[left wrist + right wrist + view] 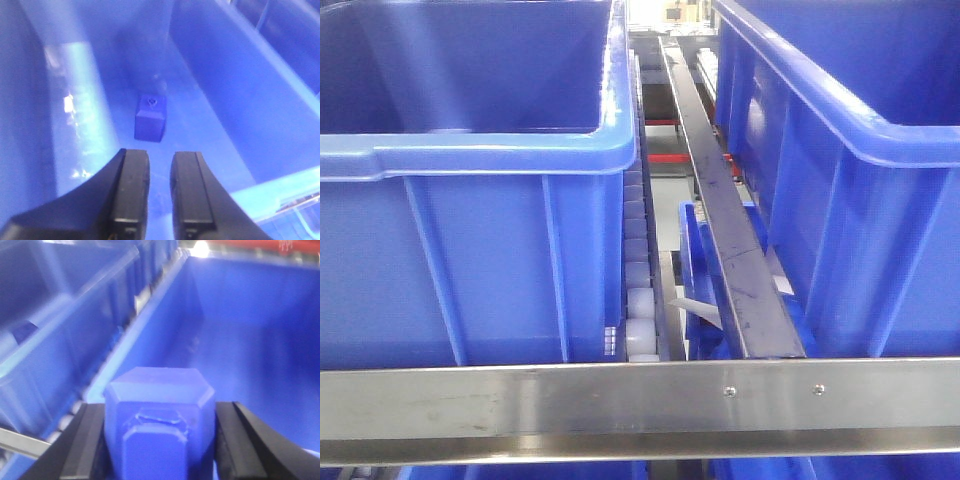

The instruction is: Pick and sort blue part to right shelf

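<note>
My right gripper (159,440) is shut on a blue part (160,415), a chunky block with bevelled corners, held between both black fingers above the inside of a large blue bin (250,340). My left gripper (160,192) hangs inside another blue bin (200,125), its black fingers a small gap apart with nothing between them. A small blue cube-like part (150,117) with a hole on top lies on that bin's floor, just beyond the fingertips. Neither gripper shows in the front view.
The front view shows two big blue bins, left (470,150) and right (860,150), a roller track (638,280) and a dark metal rail (730,230) between them, and a steel bar (640,400) across the front. More blue bins (60,315) stand left of the right gripper.
</note>
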You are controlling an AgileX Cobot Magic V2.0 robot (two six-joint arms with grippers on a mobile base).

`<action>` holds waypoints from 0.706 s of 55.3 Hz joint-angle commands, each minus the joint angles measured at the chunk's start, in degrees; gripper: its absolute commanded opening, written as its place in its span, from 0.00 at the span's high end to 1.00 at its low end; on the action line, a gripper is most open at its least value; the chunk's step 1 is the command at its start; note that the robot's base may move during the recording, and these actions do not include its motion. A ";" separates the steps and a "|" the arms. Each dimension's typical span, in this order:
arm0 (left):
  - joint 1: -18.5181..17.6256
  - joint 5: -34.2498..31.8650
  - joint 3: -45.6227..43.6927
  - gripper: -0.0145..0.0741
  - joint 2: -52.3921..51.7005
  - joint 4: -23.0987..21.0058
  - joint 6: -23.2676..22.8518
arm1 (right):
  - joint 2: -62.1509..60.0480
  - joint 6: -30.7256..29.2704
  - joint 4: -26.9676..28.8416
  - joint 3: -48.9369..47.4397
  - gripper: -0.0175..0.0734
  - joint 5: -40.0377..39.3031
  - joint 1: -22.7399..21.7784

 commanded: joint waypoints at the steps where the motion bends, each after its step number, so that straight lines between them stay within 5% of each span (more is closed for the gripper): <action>1: -0.23 -4.21 -1.11 0.59 -1.42 1.22 -0.86 | 7.23 6.48 -6.05 -6.24 0.58 -2.11 -0.13; 10: -0.23 -1.74 -0.95 0.59 -2.59 9.33 -9.40 | 19.50 17.15 -17.05 -15.76 0.58 4.07 -0.13; 17: -0.23 -1.55 -0.95 0.59 -3.91 14.28 -12.52 | 29.80 17.68 -17.53 -21.41 0.58 8.19 -0.13; 29: -0.23 -1.03 1.25 0.63 -7.61 14.61 -12.90 | 48.55 17.30 -17.48 -31.77 0.58 10.45 -0.33; 39: -0.23 -0.81 3.92 0.70 -12.32 14.61 -15.87 | 61.69 11.79 -13.74 -40.31 0.58 13.38 -4.63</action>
